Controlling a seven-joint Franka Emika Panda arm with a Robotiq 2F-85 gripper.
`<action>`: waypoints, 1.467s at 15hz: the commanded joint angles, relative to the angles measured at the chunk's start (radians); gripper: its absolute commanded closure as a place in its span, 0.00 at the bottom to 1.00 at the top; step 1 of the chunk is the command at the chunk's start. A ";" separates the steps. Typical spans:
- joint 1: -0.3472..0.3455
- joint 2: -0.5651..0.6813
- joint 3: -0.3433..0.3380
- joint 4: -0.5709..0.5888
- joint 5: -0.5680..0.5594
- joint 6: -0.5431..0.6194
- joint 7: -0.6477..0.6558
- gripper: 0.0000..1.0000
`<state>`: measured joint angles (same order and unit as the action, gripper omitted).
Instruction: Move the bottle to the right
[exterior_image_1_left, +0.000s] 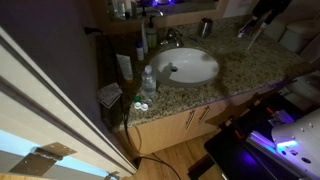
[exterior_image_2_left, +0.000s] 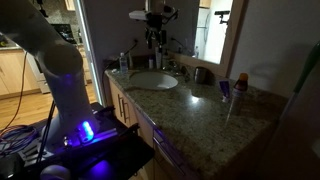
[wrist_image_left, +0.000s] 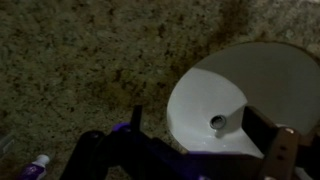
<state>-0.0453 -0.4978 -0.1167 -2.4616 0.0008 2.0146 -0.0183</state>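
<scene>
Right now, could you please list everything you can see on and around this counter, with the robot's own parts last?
counter: one, speckled brown granite, running across the scene
sink: one, white, oval, set into the counter
faucet: one, metallic, behind the sink
bottle: several, one of them pale, standing on the counter beside the sink's rim
cup: one, dark metal, at the back of the counter
cabinet: one, light wood, under the counter
arm: one, white, beside the counter
gripper: one, dark, open and holding nothing, above the sink
</scene>
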 joint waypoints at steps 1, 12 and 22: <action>-0.006 0.027 0.039 0.026 0.029 0.002 0.059 0.00; -0.002 0.285 0.245 0.368 0.038 -0.051 0.722 0.00; 0.003 0.489 0.357 0.530 -0.062 -0.062 1.185 0.00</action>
<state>-0.0338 -0.1716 0.1793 -2.0630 -0.0472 1.9770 0.9742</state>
